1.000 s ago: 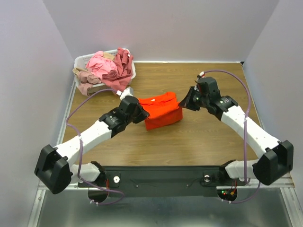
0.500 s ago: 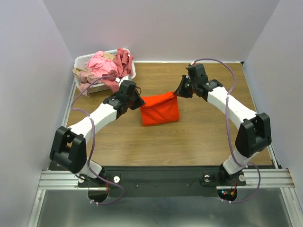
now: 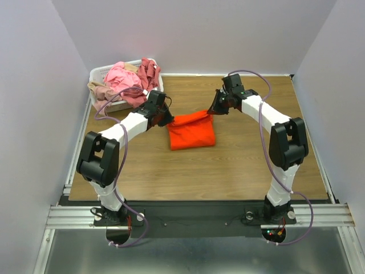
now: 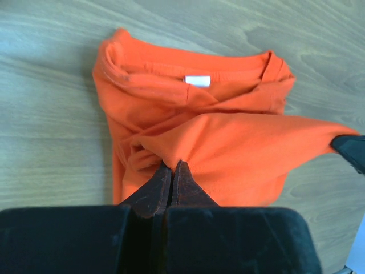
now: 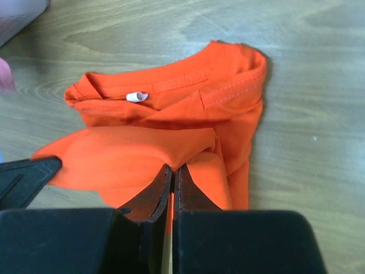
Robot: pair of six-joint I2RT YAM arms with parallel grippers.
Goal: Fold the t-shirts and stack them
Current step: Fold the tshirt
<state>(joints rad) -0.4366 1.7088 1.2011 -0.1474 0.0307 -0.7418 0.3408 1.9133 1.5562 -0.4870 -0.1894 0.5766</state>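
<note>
Top external view — left pincer and right pincer clenched on the orange t-shirt.
Each pinches one end of its far edge, stretched between them — the rest lies folded mid-desk; pink, maroon and beige t-shirts heap in the basket, far left corner.

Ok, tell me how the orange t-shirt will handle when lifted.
Probably floppy: the orange t-shirt drapes in creases between the left pincer and right pincer. Likely light, since small pinches hold its edge. Its loose folds may shift.
</note>
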